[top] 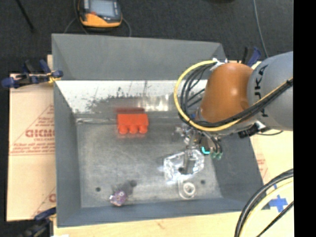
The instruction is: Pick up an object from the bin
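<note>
Wrist cover (226, 90): orange, looped with cables, topmost in view, over the right side of the bin (66, 152).
Gripper (189, 162): low, directly over the crumpled clear wrapper (173, 169); wide or narrow cannot be told.
Wrapper position: front-right of the floor, under the gripper tip, apparently touching it.
Offset: none seen sideways; wrapper bulk slightly left of the tip.
Wrapper axis: roughly left-right, right end tilted toward the back wall; shape irregular, no pointing end made out.
Neighbours: pale ring (187, 189) just in front; purple bit (118, 197) front-left; red studded block (132, 123) well apart, near the back.
Judged next: close, then straight lift; thin film may slip.
</note>
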Motion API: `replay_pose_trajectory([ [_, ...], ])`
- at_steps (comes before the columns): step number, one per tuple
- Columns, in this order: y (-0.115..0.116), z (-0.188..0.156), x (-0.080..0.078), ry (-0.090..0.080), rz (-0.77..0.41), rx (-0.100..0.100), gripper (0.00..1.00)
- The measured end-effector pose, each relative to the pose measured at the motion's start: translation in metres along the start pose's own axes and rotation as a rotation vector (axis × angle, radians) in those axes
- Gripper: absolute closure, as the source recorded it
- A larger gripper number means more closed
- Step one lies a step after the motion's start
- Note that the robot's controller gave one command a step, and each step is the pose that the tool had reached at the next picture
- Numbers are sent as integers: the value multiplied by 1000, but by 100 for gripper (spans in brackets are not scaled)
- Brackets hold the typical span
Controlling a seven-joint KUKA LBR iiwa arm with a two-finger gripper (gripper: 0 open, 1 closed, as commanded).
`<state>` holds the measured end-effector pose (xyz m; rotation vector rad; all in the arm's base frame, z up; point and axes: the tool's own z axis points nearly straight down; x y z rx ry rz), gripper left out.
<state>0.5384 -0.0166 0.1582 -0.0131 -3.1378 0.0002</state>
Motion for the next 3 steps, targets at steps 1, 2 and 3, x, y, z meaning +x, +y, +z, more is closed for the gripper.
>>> replay_pose_trajectory([
  [1,-43,86,-24,-5,-213,2,0],
  [2,-42,81,-26,-11,-213,2,100],
  [3,-38,-102,-55,-14,-174,4,100],
])
